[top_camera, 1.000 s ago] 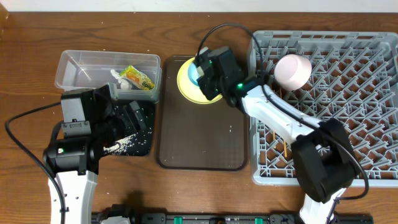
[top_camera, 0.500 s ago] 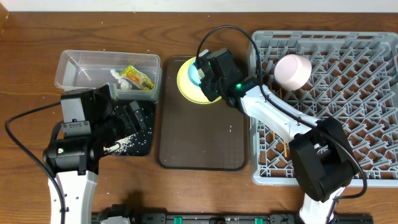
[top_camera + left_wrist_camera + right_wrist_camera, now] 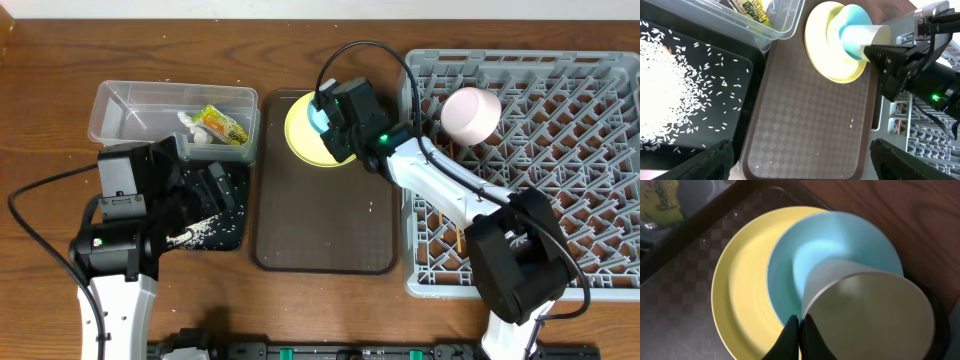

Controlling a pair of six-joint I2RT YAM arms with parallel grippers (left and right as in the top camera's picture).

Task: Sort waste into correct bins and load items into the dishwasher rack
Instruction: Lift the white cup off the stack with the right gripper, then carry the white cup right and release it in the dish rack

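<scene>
Right gripper (image 3: 799, 327) shut at the white cup's (image 3: 840, 245) rim, on the yellow plate (image 3: 740, 295); left gripper (image 3: 800, 160) wide open, empty. If your pinch misses, the cup tips on lifting.

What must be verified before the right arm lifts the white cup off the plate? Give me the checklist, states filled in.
1. Right gripper closed: ok, fingers together at the white cup rim.
2. Rim actually pinched: cannot tell.
3. Cup empty: ok, nothing seen in the small white cup.
4. Dishwasher rack has room: ok, open pegs beside the pale pink bowl.
5. Left gripper out of the way: ok, open, apart from the plate.
</scene>
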